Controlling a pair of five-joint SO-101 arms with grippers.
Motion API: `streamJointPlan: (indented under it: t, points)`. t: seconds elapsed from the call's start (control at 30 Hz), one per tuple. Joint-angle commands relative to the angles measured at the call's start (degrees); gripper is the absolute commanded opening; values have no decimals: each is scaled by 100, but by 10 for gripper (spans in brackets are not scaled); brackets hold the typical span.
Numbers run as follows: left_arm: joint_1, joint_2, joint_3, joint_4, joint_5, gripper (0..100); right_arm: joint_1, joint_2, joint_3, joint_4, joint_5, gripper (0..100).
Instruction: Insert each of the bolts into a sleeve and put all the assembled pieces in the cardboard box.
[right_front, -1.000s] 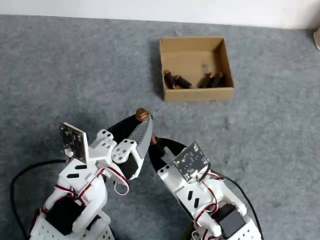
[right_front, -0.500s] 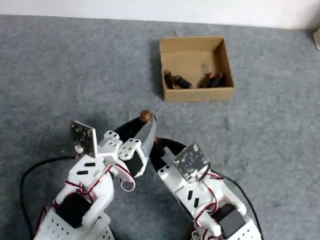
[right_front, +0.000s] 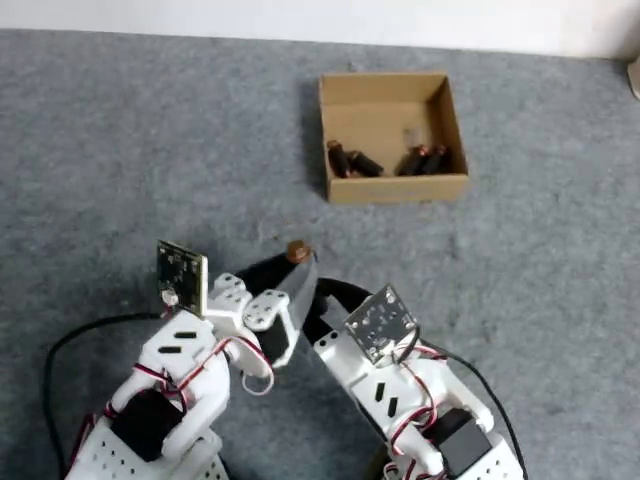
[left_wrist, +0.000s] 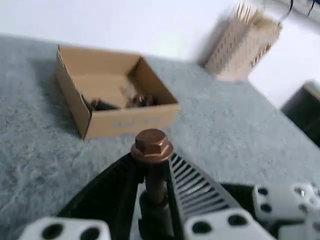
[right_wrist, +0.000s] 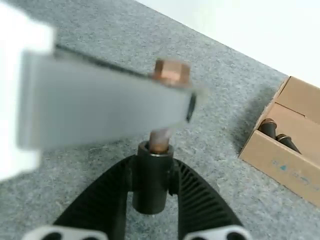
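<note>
My left gripper (left_wrist: 152, 172) is shut on a copper-coloured bolt (left_wrist: 151, 147), which it holds upright with the hex head on top. My right gripper (right_wrist: 151, 186) is shut on a dark sleeve (right_wrist: 151, 181), also upright. The bolt's shank (right_wrist: 160, 139) reaches down into the sleeve's open top, below the bolt head (right_wrist: 171, 71). From the high view both arms meet near the table's front centre, with the bolt head (right_front: 297, 251) showing at their tips. The cardboard box (right_front: 392, 190) stands farther back and holds several dark assembled pieces (right_front: 352, 161).
Grey carpet covers the table (right_front: 150, 160). Beyond the box a pale perforated block with thin sticks (left_wrist: 243, 41) stands against the white wall. A black cable (right_front: 70, 345) runs beside the left arm's base.
The left arm has moved down, lowering the bolt into the sleeve held by the right gripper. The right arm has stayed still.
</note>
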Motion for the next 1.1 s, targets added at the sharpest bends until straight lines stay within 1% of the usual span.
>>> streamJointPlan:
  t: [0.0, 0.1, 0.17, 0.23, 0.3, 0.37, 0.4, 0.47, 0.53, 0.57, 0.6, 0.63, 0.7, 0.83, 0.9, 0.97, 1.07]
  points:
    - [602, -22, 224, 413, -316, 5, -4, -48, -382, -22, 79, 4]
    - [1288, -22, 699, 413, -607, 5, -4, -48, -382, -22, 79, 4]
    - [1473, -31, 875, 378, -615, 5, 92, -48, -382, -22, 79, 4]
    - [1358, -31, 866, 132, -615, 5, 286, -48, -374, -40, 70, 4]
    - [927, -31, 857, -114, -615, 5, 462, -48, -356, -40, 62, 4]
    - [646, -31, 875, -79, -651, 17, 558, -48, -356, -48, 53, 4]
    - [681, -31, 892, 114, -774, 52, 602, -48, -365, -48, 53, 4]
    - [787, -31, 857, 536, -1116, 173, 629, -48, -374, -48, 53, 4]
    - [875, -31, 857, 712, -1152, 297, 637, -48, -382, -48, 53, 4]
    - [875, -31, 857, 721, -1152, 341, 637, -48, -382, -31, 53, 4]
    - [840, -31, 857, 730, -1152, 366, 637, -48, -365, -31, 53, 4]
    - [813, -31, 778, 730, -1152, 367, 637, -48, -347, -40, 53, 4]
    - [673, -31, 338, 712, -1152, 344, 637, -48, -338, -40, 53, 4]
    - [620, -31, -1095, 703, -1108, 275, 646, -48, -330, -40, 53, 4]
    - [532, -31, -1622, 738, -738, 225, 646, -48, -321, -40, 53, 4]
    - [127, -31, -1771, 1055, -484, 161, 646, -48, -312, -31, 53, 4]
    - [-585, 31, -1411, 1626, -501, 33, 664, -48, -286, -13, 53, 4]
